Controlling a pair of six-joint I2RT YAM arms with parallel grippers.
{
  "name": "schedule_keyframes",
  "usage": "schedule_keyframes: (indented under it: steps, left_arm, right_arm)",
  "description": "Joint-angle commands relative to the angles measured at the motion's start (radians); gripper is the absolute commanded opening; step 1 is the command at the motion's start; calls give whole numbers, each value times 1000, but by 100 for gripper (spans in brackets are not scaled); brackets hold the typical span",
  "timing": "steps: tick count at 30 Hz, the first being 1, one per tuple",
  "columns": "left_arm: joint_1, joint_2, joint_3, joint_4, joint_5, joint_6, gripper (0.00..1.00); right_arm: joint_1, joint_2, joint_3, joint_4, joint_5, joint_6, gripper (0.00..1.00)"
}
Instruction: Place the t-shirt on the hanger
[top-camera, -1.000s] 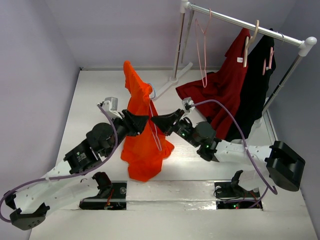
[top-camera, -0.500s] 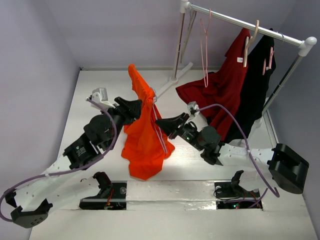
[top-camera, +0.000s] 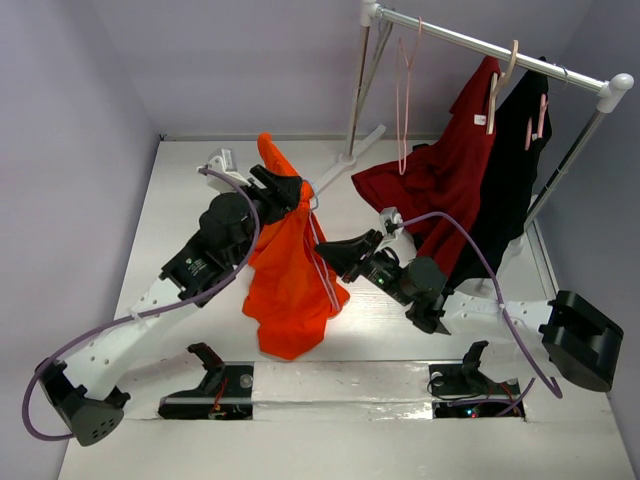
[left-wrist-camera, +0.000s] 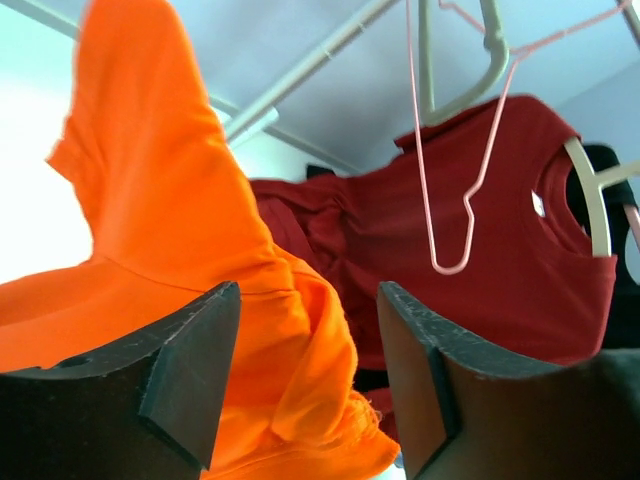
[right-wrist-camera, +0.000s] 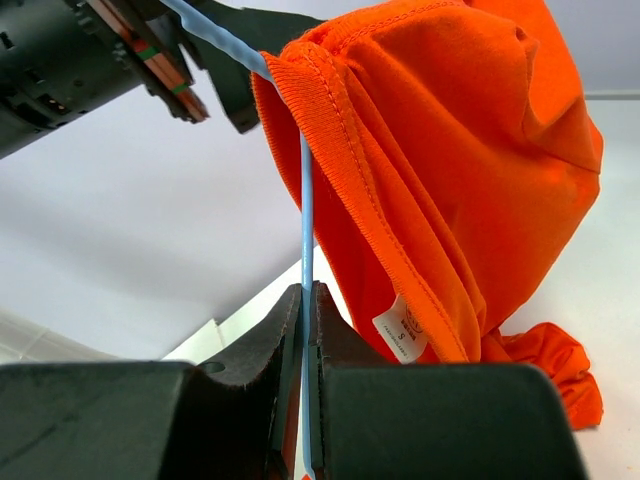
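Above the middle of the white desk (top-camera: 180, 180), the orange t-shirt (top-camera: 288, 285) hangs in a tall drape off the light-blue hanger (right-wrist-camera: 305, 205), its lower folds sagging toward the near edge. The right pincer (right-wrist-camera: 308, 296) is clenched on the hanger's thin wire, holding the frame upright and clear of the desk so the garment can fall under its own weight. The ribbed collar sits against the wire just above the grip, with the small white tag (right-wrist-camera: 402, 328) dangling beside it.

At the far, upper end of the shirt the left pincer (left-wrist-camera: 308, 300) stands released, its jaws apart with orange cloth bunched just beyond them. That position suggests it is there to work a shoulder over the hanger's arm. Whether the cloth touches either finger cannot be told from the wrist view. The folds hide how much of the hanger lies inside the shirt, so the job appears only partly done.

To the far right, a dark red shirt (top-camera: 465, 165) and a black garment (top-camera: 515, 180) hang from the rail (top-camera: 480, 45) beside a bare pink hanger (top-camera: 403, 110), well apart from the work.
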Motion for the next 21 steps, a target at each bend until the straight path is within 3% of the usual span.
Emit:
schedule_keyframes:
  steps: [1, 12, 21]
  left_arm:
    - [15, 24, 11, 76, 70, -23, 56]
    - [58, 64, -48, 138, 141, -54, 50]
    - [58, 43, -174, 279, 176, -103, 26]
  right_arm:
    - [2, -21, 12, 126, -12, -2, 0]
    - [2, 8, 41, 115, -37, 1, 0]
    - [2, 48, 55, 106, -34, 6, 0]
